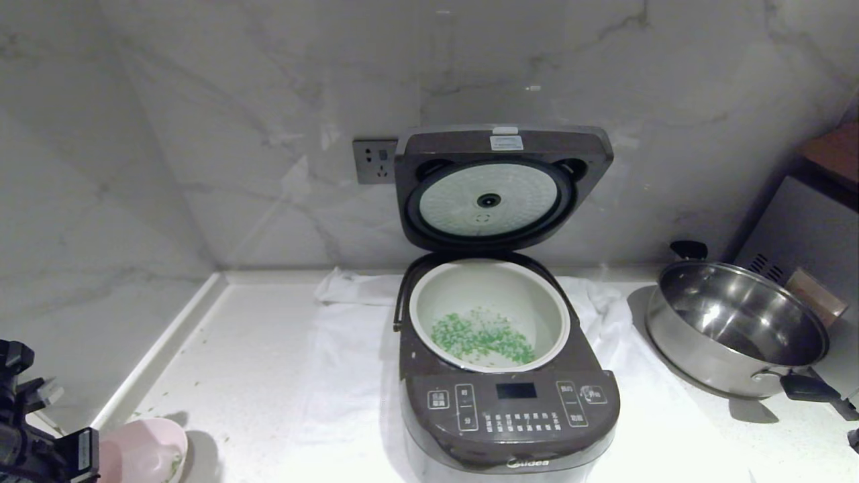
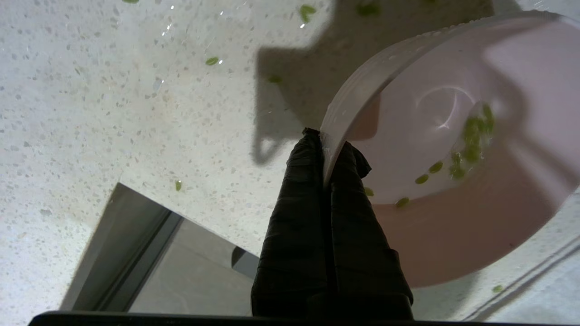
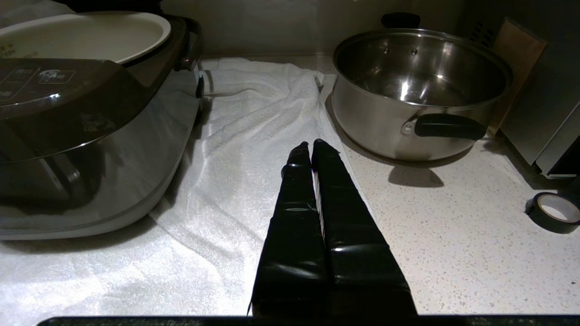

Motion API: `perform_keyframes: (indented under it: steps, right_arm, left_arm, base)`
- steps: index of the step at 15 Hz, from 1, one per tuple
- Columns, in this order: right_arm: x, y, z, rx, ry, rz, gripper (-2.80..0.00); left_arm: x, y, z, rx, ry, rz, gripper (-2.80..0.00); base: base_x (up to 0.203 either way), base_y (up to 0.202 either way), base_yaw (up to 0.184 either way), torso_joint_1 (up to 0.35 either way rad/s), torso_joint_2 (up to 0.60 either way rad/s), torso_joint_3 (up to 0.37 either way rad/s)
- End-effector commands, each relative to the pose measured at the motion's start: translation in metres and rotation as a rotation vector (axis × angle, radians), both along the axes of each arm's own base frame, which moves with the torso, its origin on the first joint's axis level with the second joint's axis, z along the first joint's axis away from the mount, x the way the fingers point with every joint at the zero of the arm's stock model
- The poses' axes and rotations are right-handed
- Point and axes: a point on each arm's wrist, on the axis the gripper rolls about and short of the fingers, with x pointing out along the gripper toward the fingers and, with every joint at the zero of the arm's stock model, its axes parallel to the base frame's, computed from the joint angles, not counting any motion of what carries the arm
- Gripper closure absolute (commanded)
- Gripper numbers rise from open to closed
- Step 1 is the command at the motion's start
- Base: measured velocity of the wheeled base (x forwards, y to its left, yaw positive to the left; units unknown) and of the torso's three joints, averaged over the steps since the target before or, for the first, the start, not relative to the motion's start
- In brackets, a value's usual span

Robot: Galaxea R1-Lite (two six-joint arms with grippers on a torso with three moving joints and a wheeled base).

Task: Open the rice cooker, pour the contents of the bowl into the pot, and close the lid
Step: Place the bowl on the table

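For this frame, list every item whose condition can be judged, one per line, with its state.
lid: raised, upright on its hinge
pot: seated in the rice cooker, green bits on its bottom
bowl: tilted, nearly empty, a few bits left
left pincer: shut on the bowl's rim
right pincer: shut, empty, over the white towel
steel pan: upright, empty

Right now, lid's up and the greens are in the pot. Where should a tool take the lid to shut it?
Take the lid at its top front edge, coming from above and in front, then swing it down over the pot. It stands upright on its rear hinge against the wall, so that free edge is probably the only reachable part and gives most leverage.
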Motion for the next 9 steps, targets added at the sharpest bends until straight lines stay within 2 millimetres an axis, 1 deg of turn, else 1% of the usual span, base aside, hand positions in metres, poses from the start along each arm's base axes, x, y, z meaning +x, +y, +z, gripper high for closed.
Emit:
perform_keyframes:
  steps: [1, 3, 6, 9]
  right_arm:
    - [0.000, 0.000, 0.000, 0.000, 0.002, 0.000, 0.00]
    - [0.000, 0.000, 0.000, 0.000, 0.002, 0.000, 0.00]
    - [0.000, 0.000, 0.000, 0.000, 0.002, 0.000, 0.00]
    - [0.000, 0.000, 0.000, 0.000, 0.002, 0.000, 0.00]
  left_arm:
    - [-0.004, 0.004, -0.017, -0.031, 0.074, -0.005, 0.00]
    - [-0.001, 0.007, -0.023, -0.038, 0.096, -0.004, 0.00]
    - [0.003, 0.018, -0.033, -0.009, 0.085, 0.019, 0.00]
    - [0.003, 0.018, -0.037, -0.010, 0.099, 0.008, 0.00]
  base:
    - [0.000, 0.000, 0.000, 0.000, 0.00, 0.000]
    - [0.000, 0.000, 0.000, 0.000, 0.00, 0.000]
    - [0.000, 0.000, 0.000, 0.000, 0.00, 0.000]
    - [0.000, 0.000, 0.000, 0.000, 0.00, 0.000]
